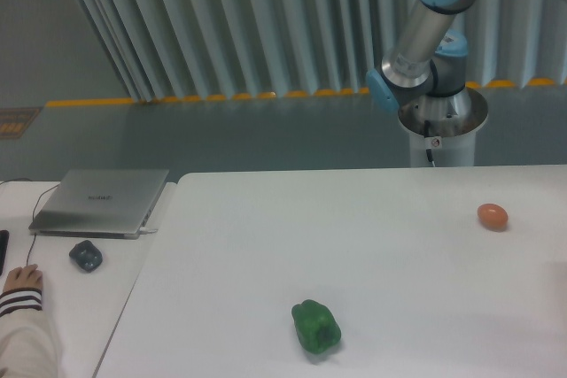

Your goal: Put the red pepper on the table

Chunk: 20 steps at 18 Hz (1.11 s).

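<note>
The red pepper is out of view. The table is a large white top with a rounded corner, filling the lower right of the camera view. Only the arm's base and lower joints show at the top right, behind the table's far edge. The arm runs out of the frame at the upper right, so the gripper is out of view.
A green bell pepper lies near the table's front edge. A small orange egg-shaped thing rests at the right. On the narrower desk at the left are a closed laptop, a dark mouse and a person's hand.
</note>
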Each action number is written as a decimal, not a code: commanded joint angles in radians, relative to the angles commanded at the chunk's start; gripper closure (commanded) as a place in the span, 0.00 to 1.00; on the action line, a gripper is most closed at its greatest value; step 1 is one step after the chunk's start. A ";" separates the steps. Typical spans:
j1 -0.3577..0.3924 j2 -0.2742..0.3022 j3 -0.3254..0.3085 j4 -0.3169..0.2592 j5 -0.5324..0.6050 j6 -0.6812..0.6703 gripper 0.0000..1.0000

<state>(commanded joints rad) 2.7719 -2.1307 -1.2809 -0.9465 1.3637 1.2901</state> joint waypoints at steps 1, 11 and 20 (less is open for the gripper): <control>-0.002 -0.005 0.000 0.012 0.011 -0.003 0.00; -0.028 -0.040 -0.041 0.058 0.068 -0.114 0.00; -0.026 -0.051 -0.048 0.058 0.064 -0.143 0.00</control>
<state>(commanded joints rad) 2.7458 -2.1813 -1.3285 -0.8882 1.4281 1.1475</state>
